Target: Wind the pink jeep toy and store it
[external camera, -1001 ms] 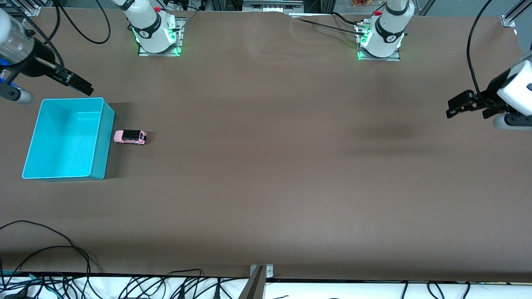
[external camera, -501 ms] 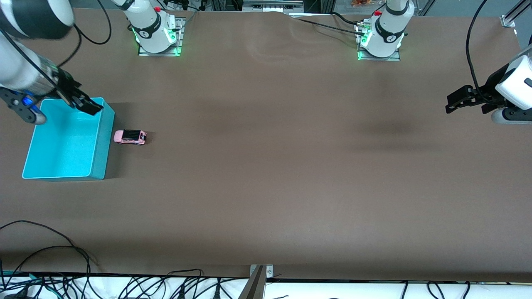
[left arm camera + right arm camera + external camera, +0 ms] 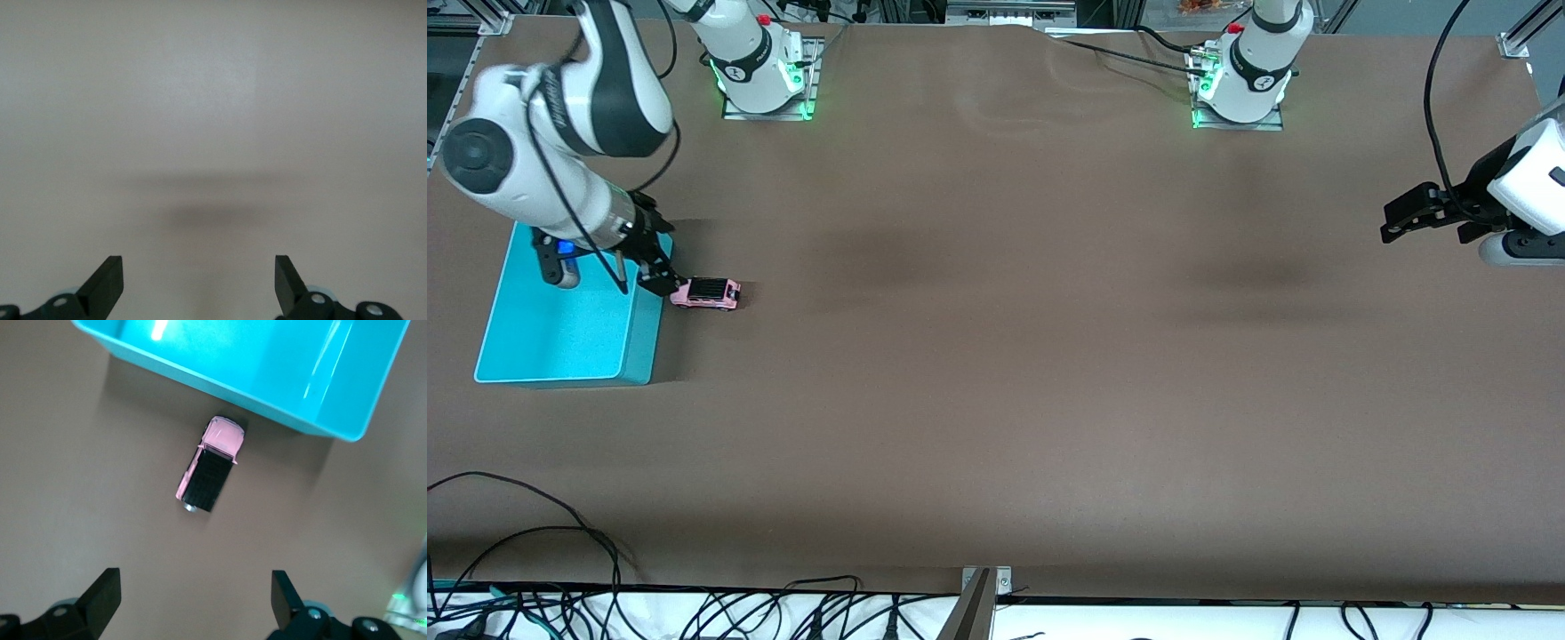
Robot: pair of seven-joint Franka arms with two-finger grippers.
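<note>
Pink jeep toy [image 3: 706,292] beside right gripper [image 3: 660,271] (open) — untouched.

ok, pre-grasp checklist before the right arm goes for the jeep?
1. Right gripper jaws open: ok, both fingers stand wide apart in the right wrist view.
2. pink jeep toy upright on its wheels: ok, black roof faces up.
3. Jeep between the jaws: not ok, it lies on the table ahead of them, not yet straddled.
4. Room beside the turquoise bin: cannot tell, the jeep's nose sits very close to the bin wall.
5. Bin free to take the toy: ok, nothing shows in it.
6. Left gripper out of the way: ok, waiting over the left arm's end of the table, jaws open.
</note>
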